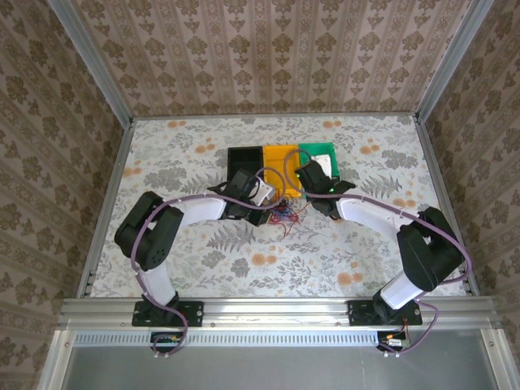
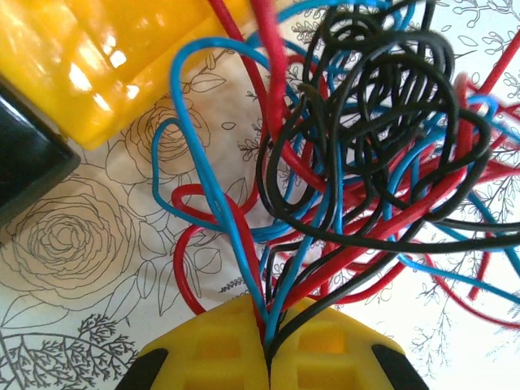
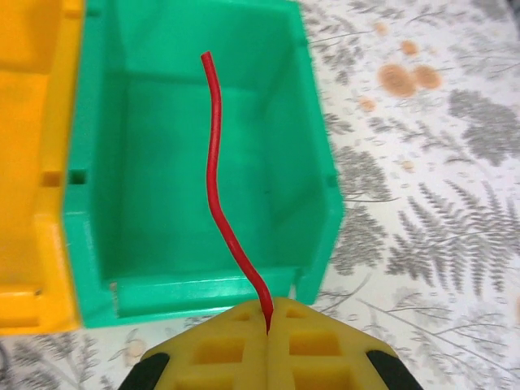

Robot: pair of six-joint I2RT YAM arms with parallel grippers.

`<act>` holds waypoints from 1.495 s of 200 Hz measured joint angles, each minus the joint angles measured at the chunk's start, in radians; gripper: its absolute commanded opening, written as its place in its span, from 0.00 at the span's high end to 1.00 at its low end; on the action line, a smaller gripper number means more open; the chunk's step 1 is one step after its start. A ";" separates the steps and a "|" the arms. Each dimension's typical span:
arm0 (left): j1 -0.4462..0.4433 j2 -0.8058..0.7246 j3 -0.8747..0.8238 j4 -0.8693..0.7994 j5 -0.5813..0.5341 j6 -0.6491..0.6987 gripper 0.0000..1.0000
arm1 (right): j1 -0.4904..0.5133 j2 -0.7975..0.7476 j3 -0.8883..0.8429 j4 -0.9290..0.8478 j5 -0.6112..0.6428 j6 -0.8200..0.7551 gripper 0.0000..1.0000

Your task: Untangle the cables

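L gripper (image 2: 268,353) was squeezed fully shut on a few strands (red, blue, dark) at the edge of the cables (image 2: 366,162). These lay as a tangled wad on the table (image 2: 81,244), just on the near side of the yellow bin (image 2: 97,57). R gripper (image 3: 268,323) was shut tight too, pinching a single red wire (image 3: 215,162) by one end. The wire's free end stuck out over the green bin (image 3: 203,291), which sat against the yellow bin's right side. Black bin (image 2: 24,162) sat right beside the yellow bin's left side. Couldn't tell whether the red wire touched the green bin's floor.
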 measured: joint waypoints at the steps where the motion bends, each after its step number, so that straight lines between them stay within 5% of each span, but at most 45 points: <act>1: 0.000 0.000 0.000 0.000 0.000 0.000 1.00 | 0.000 -0.002 0.000 0.000 0.004 0.000 1.00; 81: 0.028 -0.040 -0.082 0.058 -0.050 -0.072 1.00 | -0.002 -0.042 0.090 0.042 -0.055 -0.076 1.00; 159: 0.030 -0.186 -0.174 -0.014 -0.224 -0.196 1.00 | -0.061 -0.056 0.287 0.081 -0.166 -0.220 1.00; 234: 0.005 -0.226 -0.227 -0.074 -0.356 -0.302 1.00 | -0.093 -0.113 0.250 0.087 -0.292 -0.214 1.00; 243: -0.008 -0.241 -0.227 -0.085 -0.367 -0.285 0.89 | -0.082 -0.118 0.235 0.093 -0.301 -0.209 1.00; 258: -0.023 -0.265 -0.228 -0.100 -0.367 -0.248 0.54 | -0.052 -0.124 0.201 0.104 -0.314 -0.205 1.00; 271: -0.023 -0.287 -0.229 -0.112 -0.366 -0.222 0.34 | -0.010 -0.125 0.164 0.112 -0.322 -0.205 1.00; 299: -0.020 -0.344 -0.230 -0.121 -0.354 -0.185 0.25 | 0.071 -0.124 0.066 0.120 -0.364 -0.190 1.00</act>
